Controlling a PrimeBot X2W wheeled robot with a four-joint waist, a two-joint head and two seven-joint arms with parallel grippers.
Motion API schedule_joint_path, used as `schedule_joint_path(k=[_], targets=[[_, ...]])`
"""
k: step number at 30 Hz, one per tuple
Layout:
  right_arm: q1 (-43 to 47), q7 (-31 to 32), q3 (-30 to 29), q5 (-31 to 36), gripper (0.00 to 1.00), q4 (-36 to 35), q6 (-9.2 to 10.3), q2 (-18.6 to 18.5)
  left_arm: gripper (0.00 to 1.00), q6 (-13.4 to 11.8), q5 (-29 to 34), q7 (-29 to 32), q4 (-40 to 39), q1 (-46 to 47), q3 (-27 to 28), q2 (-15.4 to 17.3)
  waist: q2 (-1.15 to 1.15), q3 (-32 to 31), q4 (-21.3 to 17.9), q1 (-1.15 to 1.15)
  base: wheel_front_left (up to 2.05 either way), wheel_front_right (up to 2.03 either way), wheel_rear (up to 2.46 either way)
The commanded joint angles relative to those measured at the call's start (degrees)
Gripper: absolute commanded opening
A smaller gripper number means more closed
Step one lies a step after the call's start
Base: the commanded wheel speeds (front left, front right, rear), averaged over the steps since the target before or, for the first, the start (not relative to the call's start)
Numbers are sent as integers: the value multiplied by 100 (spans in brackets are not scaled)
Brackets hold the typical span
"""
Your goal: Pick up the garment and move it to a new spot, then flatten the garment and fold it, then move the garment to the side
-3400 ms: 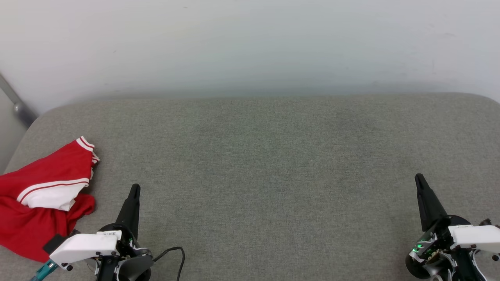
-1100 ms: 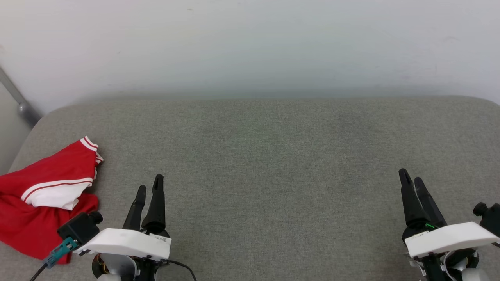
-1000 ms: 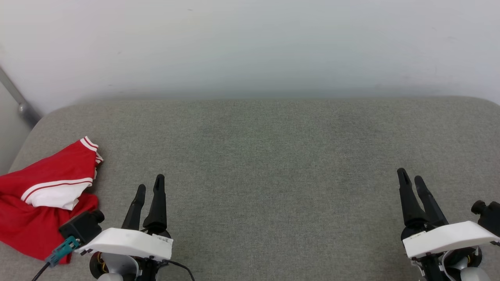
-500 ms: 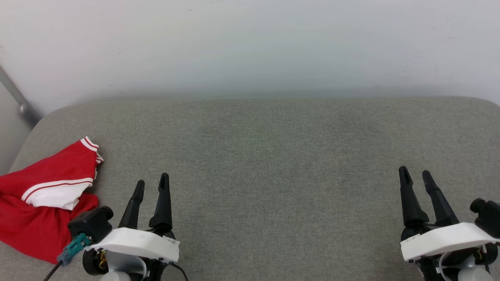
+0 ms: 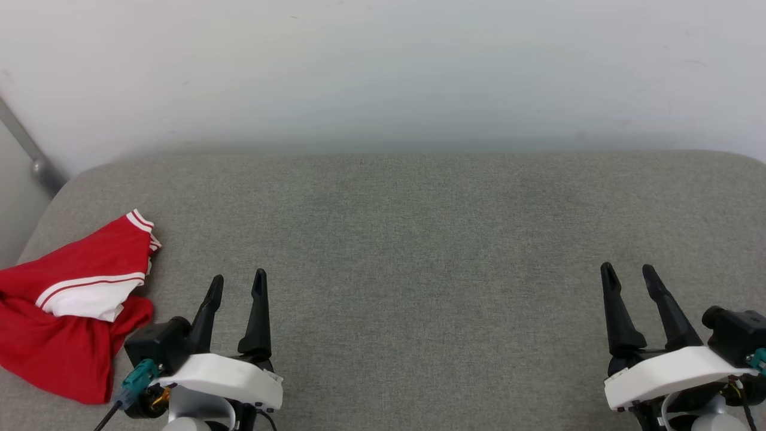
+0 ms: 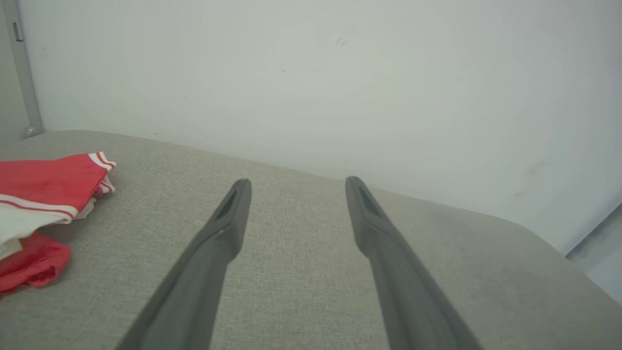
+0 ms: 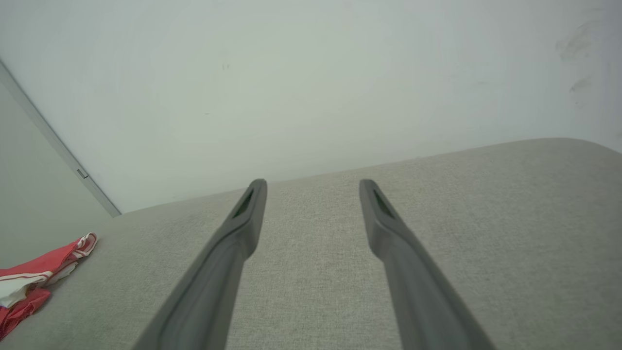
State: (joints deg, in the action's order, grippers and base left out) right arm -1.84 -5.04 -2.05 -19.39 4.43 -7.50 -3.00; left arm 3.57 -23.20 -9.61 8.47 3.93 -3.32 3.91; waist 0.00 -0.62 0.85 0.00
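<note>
Both black long-fingered tools gape wide and empty above the grey fabric cushion [image 5: 419, 239]: left gripper [image 5: 238, 276] and right gripper [image 5: 628, 267]. The crumpled red-and-white striped garment [image 5: 72, 269] lies at the left edge, near the left gripper. Head view shows its spread; wrist views crop it.

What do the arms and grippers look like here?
Left gripper and right gripper: two long, tapered black fingers each, with a slot near the tip. White wrist covers, black camera blocks beside them, teal connectors; a dark cable leaves the left one.
</note>
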Motion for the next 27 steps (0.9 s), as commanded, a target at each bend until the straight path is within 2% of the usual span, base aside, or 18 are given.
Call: schedule_joint_path(k=[1, 27], targets=[[18, -34, 4, 153, 100, -71, 1, 11, 100, -6, 181, -56, -6, 28, -33, 53, 0, -1, 2, 0, 0, 0, 0], [114, -189, 42, 1265, 100, -95, 1, 16, 100, -159, 1368, -390, 231, 130, -188, 147, 0, -28, 17, 0, 0, 0, 0]])
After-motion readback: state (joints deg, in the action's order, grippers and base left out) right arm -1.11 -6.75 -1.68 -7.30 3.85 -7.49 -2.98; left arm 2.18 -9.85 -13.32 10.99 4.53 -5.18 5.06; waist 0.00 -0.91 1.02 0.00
